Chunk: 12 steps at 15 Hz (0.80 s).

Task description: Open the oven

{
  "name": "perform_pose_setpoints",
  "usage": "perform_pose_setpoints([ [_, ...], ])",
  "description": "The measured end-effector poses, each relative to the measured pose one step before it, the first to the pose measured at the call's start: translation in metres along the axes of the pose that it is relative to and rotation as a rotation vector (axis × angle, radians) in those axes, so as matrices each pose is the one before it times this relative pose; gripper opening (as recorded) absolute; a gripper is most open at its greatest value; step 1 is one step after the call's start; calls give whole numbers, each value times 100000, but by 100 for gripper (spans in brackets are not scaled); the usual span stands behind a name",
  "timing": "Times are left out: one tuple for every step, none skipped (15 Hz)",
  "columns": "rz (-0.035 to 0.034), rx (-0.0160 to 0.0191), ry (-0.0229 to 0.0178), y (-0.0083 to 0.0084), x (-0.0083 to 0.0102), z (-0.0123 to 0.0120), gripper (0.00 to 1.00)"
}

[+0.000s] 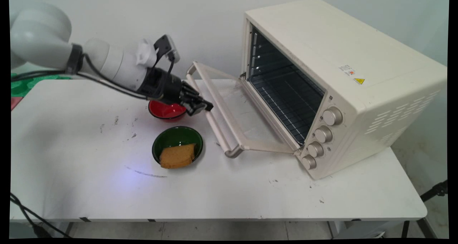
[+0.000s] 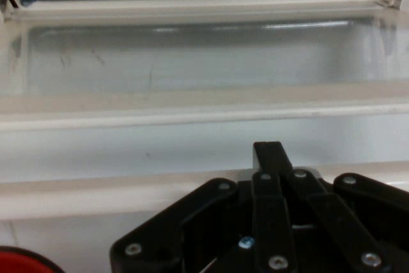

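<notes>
The oven door (image 1: 247, 118) is folded partly down toward the table (image 1: 250, 194), not fully open, its handle (image 1: 219, 131) a pale bar running along the free edge, and the gripper (image 1: 204, 106) sits at the handle's 9 o'clock, just beside the bar's middle stretch and level with it; whether it touches cannot be told. Its fingers are pressed together with nothing between them, and in the hand view the gripper (image 2: 268, 153) points square across the handle toward the door glass (image 2: 192, 55) and the rack beyond. The tip faces the bar at a right angle, near mid-length and not at either end. Directly beneath the wrist is a red bowl (image 1: 166, 111), close under the hand. At that bowl's 6 o'clock stands a green bowl (image 1: 175, 136) holding a slice of bread (image 1: 178, 156). The cream oven (image 1: 322, 58) stands at the gripper's 3 o'clock, wire rack (image 1: 286, 93) bare, four knobs (image 1: 323, 133) down its front
</notes>
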Motion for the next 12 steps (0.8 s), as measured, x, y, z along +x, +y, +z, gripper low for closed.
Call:
perform_pose_setpoints([
  [-94,146,162,27,-420,125,0],
  [-160,283,213,4,-596,231,0],
  [-229,388,327,-28,-667,331,0],
  [-235,386,403,-64,-582,367,0],
  [-210,378,402,-81,-460,323,0],
  [-230,372,427,-85,-533,343,0],
  [-168,336,481,-77,-484,278,0],
  [-93,234,320,-56,-416,199,0],
  [2,230,460,-35,-436,124,0],
  [69,218,437,-28,-412,32,0],
  [183,222,447,-11,-316,-94,0],
  [118,213,420,-14,-340,-183,0],
])
